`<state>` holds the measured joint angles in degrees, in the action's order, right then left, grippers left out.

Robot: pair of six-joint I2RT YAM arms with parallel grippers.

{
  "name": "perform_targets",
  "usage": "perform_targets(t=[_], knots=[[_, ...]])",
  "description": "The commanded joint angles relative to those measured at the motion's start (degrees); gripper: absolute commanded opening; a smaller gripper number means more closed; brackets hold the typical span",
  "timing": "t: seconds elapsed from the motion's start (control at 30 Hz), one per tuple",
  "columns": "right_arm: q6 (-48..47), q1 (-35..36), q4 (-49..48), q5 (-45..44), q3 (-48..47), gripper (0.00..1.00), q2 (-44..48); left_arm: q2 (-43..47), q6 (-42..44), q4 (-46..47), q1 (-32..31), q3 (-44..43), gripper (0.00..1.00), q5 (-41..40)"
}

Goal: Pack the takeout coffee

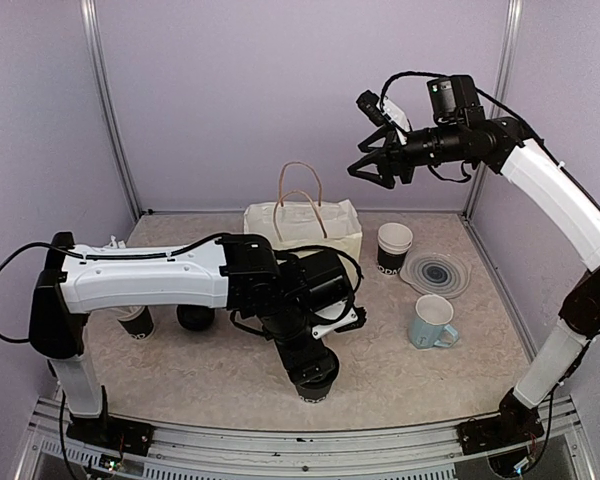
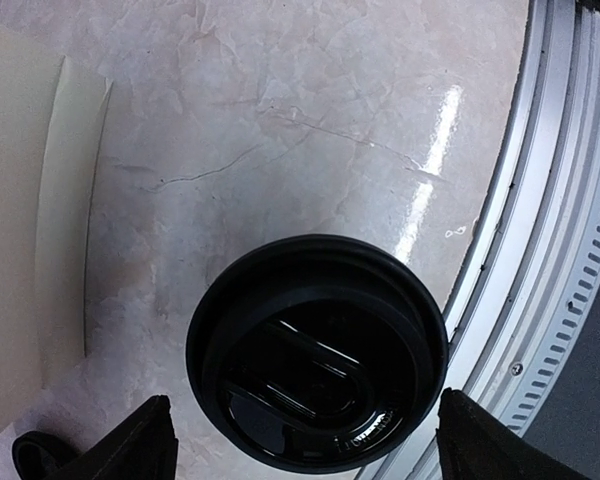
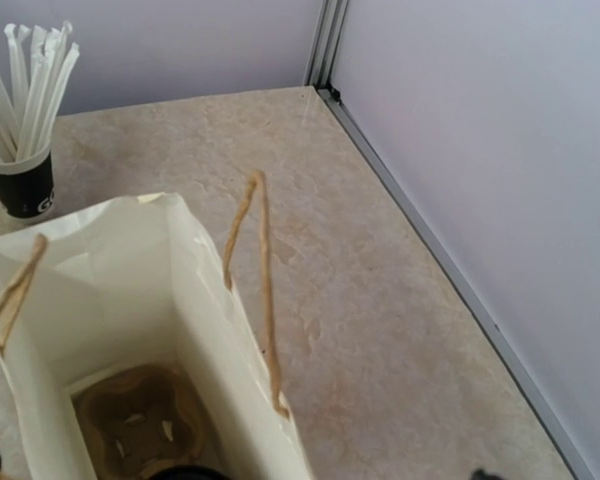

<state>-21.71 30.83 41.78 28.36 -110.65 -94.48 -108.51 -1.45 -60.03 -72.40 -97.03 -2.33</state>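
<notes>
A takeout coffee cup with a black lid point(image 2: 317, 350) stands near the table's front edge, its lower part showing in the top view point(image 1: 313, 388). My left gripper point(image 2: 315, 445) hangs right over it, open, one finger point(image 2: 140, 440) on each side and clear of the lid. Beside the bag stands a second black paper cup point(image 1: 393, 245), lidless and white inside. A black lid point(image 1: 195, 318) is half hidden under the left arm. The right gripper point(image 1: 375, 165) is held high above the bag, open and empty.
A cream paper bag point(image 1: 302, 225) with rope handles stands open at mid-table, a cardboard cup carrier point(image 3: 135, 420) inside it. A light-blue mug point(image 1: 432, 322) and a grey round plate point(image 1: 436, 272) lie right. A black cup of white sticks point(image 3: 20, 180) stands left. Metal rail point(image 2: 540, 300) at front.
</notes>
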Motion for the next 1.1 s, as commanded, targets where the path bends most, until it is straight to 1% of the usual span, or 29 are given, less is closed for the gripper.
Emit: perform_targets(t=[0.0,0.2,0.37,0.43,0.5,0.83,0.97,1.07], knots=[[-0.26,-0.51,-1.28,0.87,0.88,0.72,1.5,-0.73,0.46,-0.08,0.42,-1.74,0.86,1.85],[-0.35,-0.59,-1.35,0.91,0.88,0.72,1.23,-1.41,1.26,-0.17,0.5,-1.84,0.83,1.98],[-0.39,-0.6,-1.3,1.06,0.79,0.72,0.9,-1.69,1.28,-0.07,0.51,-1.88,0.83,1.98],[-0.35,-0.59,-1.27,1.23,0.79,0.72,0.72,-1.77,1.28,-0.01,0.5,-1.84,0.83,3.42],[-0.35,-0.59,-1.24,1.33,0.79,0.72,0.61,-1.76,2.72,0.0,0.49,-1.85,0.82,3.35],[-0.43,-0.57,-1.19,1.48,0.92,0.71,0.35,-2.93,3.55,-0.6,0.26,-1.92,0.73,2.5],[-0.43,-0.58,-1.22,1.52,1.03,0.71,0.3,-3.01,3.63,-0.34,0.03,-1.93,0.73,2.5],[-0.43,-0.59,-1.23,1.59,1.08,0.72,0.35,-3.32,3.65,-0.38,-0.32,-1.93,0.75,0.18]])
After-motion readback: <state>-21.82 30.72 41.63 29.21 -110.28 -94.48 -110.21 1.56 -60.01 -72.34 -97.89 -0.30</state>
